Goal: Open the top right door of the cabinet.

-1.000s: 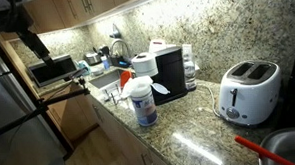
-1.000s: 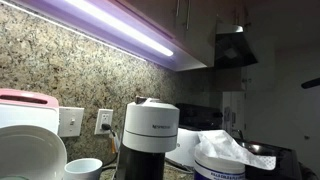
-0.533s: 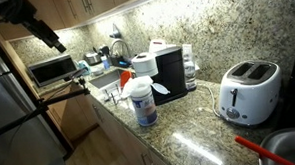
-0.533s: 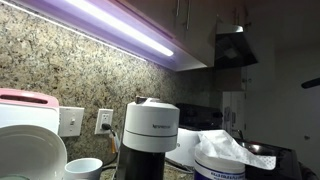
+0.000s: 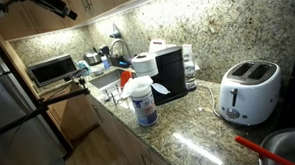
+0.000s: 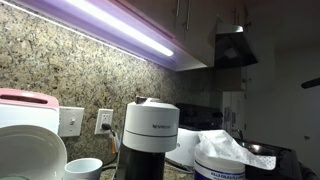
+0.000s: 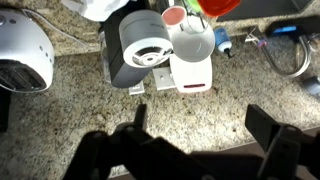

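Note:
The brown wooden cabinet (image 5: 109, 2) runs along the top in an exterior view, with slim silver bar handles (image 5: 85, 4) on its upper doors. Its dim underside and two handles (image 6: 180, 10) show in an exterior view above the light strip. My gripper (image 5: 69, 12) is up at the top left, just left of those handles and apart from them. In the wrist view the gripper (image 7: 200, 120) is open, its dark fingers (image 7: 263, 128) spread wide with nothing between them, facing the granite backsplash (image 7: 90, 100).
On the counter stand a black coffee machine (image 5: 169, 72), a wipes tub (image 5: 141, 101), a white toaster (image 5: 248, 91) and a sink (image 5: 107, 82). A microwave (image 5: 52, 69) sits at the left, and a range hood (image 6: 235, 48) hangs at the right.
The arm has risen and moved right, from beside the microwave area up to the upper cabinet doors. The gripper has stayed open.

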